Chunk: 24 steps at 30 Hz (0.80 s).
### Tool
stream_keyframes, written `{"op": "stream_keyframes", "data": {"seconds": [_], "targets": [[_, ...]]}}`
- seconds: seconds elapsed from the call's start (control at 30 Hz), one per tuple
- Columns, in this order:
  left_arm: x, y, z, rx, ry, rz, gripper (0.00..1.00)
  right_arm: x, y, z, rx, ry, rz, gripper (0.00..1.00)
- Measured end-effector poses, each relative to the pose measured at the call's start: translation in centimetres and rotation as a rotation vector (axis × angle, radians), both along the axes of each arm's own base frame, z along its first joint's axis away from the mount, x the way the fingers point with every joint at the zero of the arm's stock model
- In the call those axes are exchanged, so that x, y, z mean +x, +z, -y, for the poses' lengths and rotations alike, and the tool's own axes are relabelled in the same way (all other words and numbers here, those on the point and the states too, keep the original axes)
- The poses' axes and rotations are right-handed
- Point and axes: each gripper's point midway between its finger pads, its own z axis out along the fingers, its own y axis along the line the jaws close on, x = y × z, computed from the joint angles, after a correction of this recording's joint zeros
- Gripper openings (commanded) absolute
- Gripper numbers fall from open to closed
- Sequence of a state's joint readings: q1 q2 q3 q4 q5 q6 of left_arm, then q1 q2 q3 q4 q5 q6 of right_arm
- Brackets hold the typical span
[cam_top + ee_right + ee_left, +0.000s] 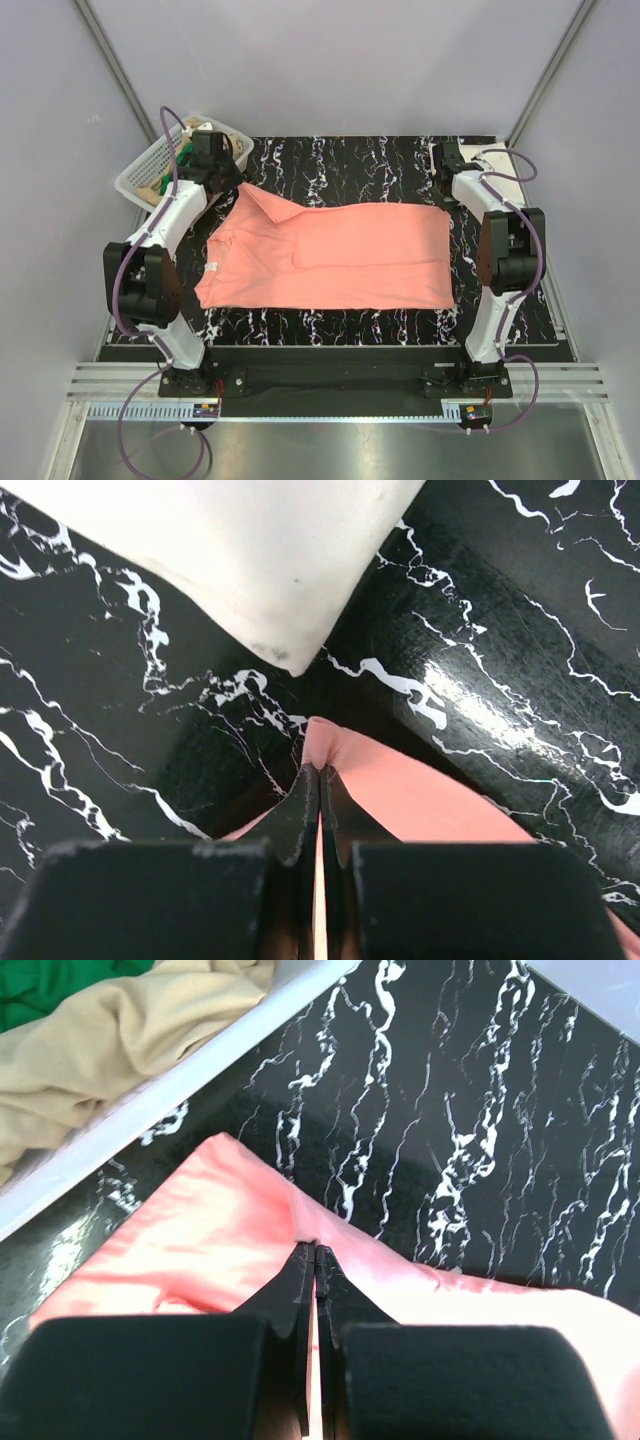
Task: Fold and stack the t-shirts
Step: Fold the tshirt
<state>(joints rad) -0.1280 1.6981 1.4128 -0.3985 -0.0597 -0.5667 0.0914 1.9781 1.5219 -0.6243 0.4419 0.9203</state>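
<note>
Salmon-pink t-shirt [330, 255], spread flat, pinched by left pincer [315, 1250] and right pincer [319, 770].

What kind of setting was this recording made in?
Most likely a lab robot cell, not a home: plain walls on metal struts enclose a marble-patterned table, with a left arm and right arm bolted at its near edge and a salmon-pink t-shirt spread between them.
</note>
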Motion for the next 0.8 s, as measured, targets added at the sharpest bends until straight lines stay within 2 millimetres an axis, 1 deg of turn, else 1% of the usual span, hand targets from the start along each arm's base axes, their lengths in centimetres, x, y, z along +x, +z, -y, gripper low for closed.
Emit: {"op": "stream_keyframes", "data": {"seconds": [0.3, 0.4, 0.53, 0.67, 0.8], "targets": [[-2.2, 0.2, -0.7, 0.044, -0.02, -0.031, 0.0, -1.9, -0.9, -0.3, -0.002, 0.08, -0.017, 0.0], [-2.7, 0.5, -0.8, 0.05, -0.025, -0.037, 0.0, -2.2, -0.5, -0.3, -0.008, 0.105, -0.006, 0.0], [-3.2, 1.0, -0.7, 0.05, -0.046, -0.036, 0.0, -2.8, 0.5, -0.3, -0.014, 0.132, 0.015, 0.0], [-4.3, 0.9, -0.3, 0.033, -0.077, -0.065, 0.0, -3.6, 1.4, -0.6, -0.007, 0.169, 0.04, 0.0], [-6.1, 0.4, -0.2, 0.025, -0.089, -0.089, 0.0, -4.5, 1.1, -1.0, 0.003, 0.212, 0.046, 0.0]]}}
